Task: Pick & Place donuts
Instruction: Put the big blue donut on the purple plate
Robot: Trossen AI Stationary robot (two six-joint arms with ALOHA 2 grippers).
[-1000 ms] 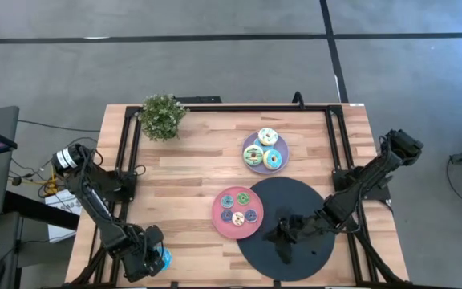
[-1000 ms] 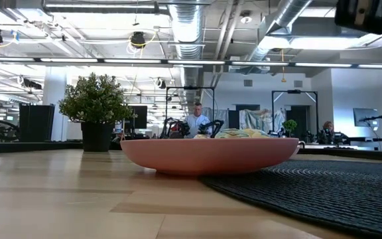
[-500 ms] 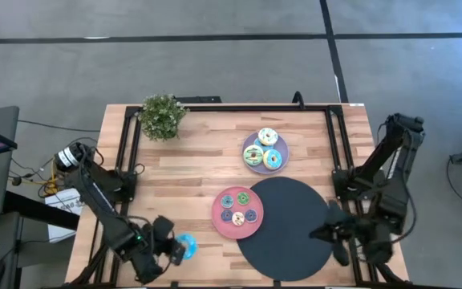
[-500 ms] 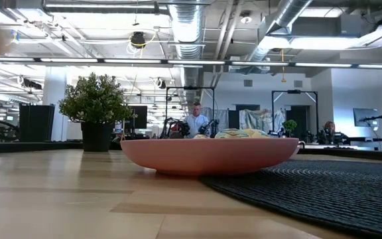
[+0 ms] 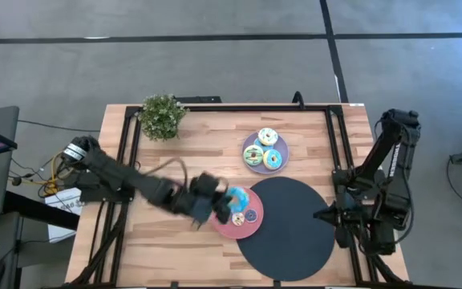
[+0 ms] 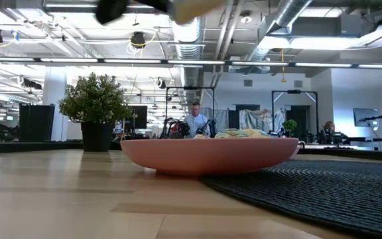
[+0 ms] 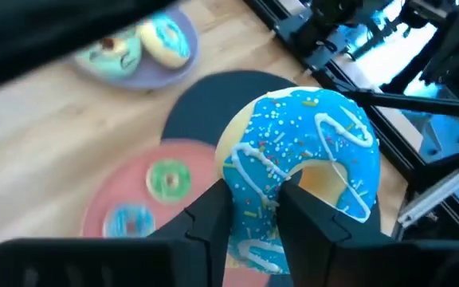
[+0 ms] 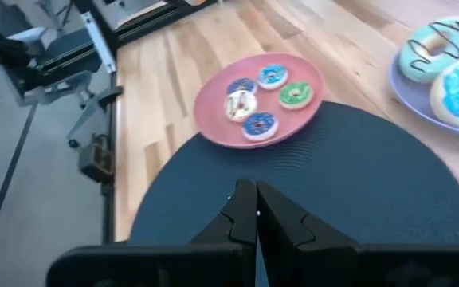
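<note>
Carry stage, we judge: left gripper (image 7: 253, 209) clamped on blue-iced sprinkled donut (image 7: 305, 171), held above near edge of pink plate (image 5: 224, 225). Pink plate holds five small donuts (image 8: 258, 123); lilac plate (image 5: 253, 156) holds three larger ones (image 5: 268, 136). Black disc (image 5: 295, 233) bare. Right gripper (image 8: 245, 214) parked at table's right edge, fingers pressed together, empty. We note held donut not yet placed; destination unclear

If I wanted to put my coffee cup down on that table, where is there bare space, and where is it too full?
The big black disc is bare. So is the wood between the plant and the lilac plate, though the left tool is crossing lower down. The pink plate is crowded with small donuts, with the left tool's blue donut above it. The lilac plate is full.
</note>
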